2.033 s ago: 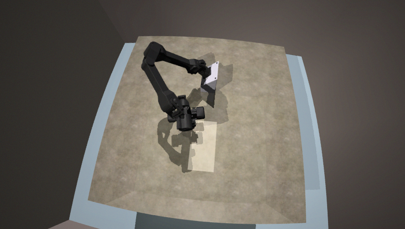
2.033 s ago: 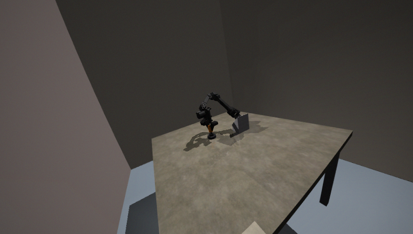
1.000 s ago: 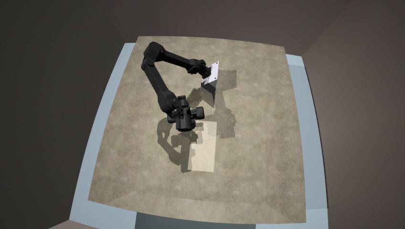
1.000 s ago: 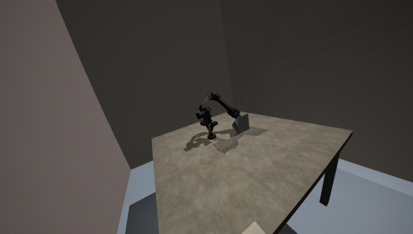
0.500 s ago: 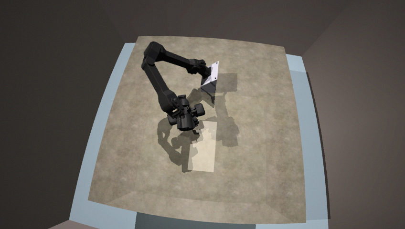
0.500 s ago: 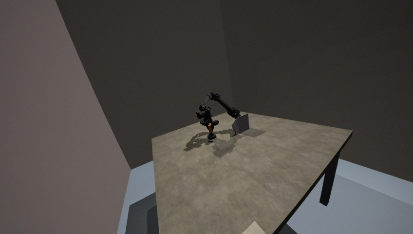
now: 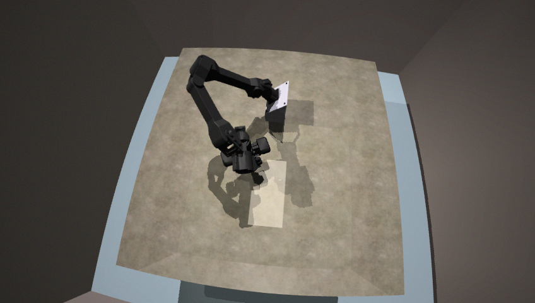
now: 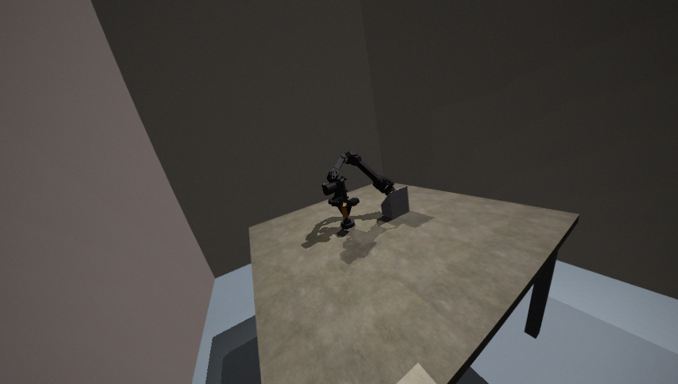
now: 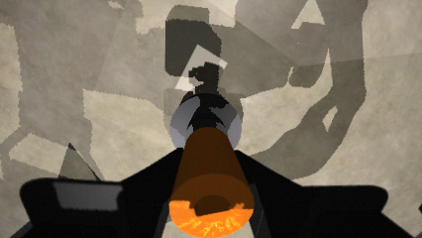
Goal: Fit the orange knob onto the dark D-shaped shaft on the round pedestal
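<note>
The orange knob (image 8: 344, 211) (image 9: 208, 161) is long and round, with a dark hole in its near end in the wrist view. My gripper (image 8: 345, 214) (image 9: 208, 154) is shut on it, one black finger on each side. The round pedestal (image 8: 348, 224) (image 9: 179, 125) stands on the table right beyond the knob's far end. The knob stands over the pedestal in the exterior view. The shaft is hidden behind the knob, and I cannot tell how far the knob is down on it. In the top view the arm covers knob and pedestal.
The arm's base has a grey angled bracket (image 7: 282, 98) (image 8: 399, 203) beside it. A pale rectangle (image 7: 268, 210) shows on the table (image 7: 337, 225) (image 8: 428, 285), and arm shadows fall around the pedestal.
</note>
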Robot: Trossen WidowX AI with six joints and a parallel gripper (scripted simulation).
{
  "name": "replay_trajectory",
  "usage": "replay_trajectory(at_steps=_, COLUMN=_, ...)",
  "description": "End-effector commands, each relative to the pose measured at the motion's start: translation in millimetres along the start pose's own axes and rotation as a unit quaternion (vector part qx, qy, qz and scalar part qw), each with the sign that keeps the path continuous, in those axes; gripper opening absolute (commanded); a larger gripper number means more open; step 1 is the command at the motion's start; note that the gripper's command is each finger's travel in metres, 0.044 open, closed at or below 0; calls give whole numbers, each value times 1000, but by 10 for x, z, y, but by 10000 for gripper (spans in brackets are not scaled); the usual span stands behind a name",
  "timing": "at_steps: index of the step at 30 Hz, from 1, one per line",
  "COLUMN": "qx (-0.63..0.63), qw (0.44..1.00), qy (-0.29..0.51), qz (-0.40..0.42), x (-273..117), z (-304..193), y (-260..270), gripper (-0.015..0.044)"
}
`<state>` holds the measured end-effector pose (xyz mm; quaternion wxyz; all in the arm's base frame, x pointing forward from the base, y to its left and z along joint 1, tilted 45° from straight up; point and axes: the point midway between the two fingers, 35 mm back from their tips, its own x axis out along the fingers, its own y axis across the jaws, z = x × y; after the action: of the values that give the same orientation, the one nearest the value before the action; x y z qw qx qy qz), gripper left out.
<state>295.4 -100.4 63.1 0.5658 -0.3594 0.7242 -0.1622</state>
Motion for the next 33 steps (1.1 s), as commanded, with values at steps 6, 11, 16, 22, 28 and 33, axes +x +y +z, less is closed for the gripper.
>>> replay_trajectory(at_steps=6, qx=0, qw=1000, qy=-2, qz=0, x=-49, z=1, y=25, gripper=0)
replay_trajectory(at_steps=11, qx=-62, qw=998, qy=-2, qz=0, x=-54, z=4, y=26, gripper=0)
replay_trajectory(at_steps=16, qx=-105, qw=995, qy=-2, qz=0, x=-41, z=7, y=23, gripper=0)
replay_trajectory(at_steps=22, qx=-105, qw=995, qy=-2, qz=0, x=-11, z=0, y=17, gripper=0)
replay_trajectory(at_steps=28, qx=-105, qw=995, qy=-2, qz=0, x=-2, z=1, y=15, gripper=0)
replay_trajectory(at_steps=33, qx=-105, qw=995, qy=-2, qz=0, x=-34, z=14, y=6, gripper=0)
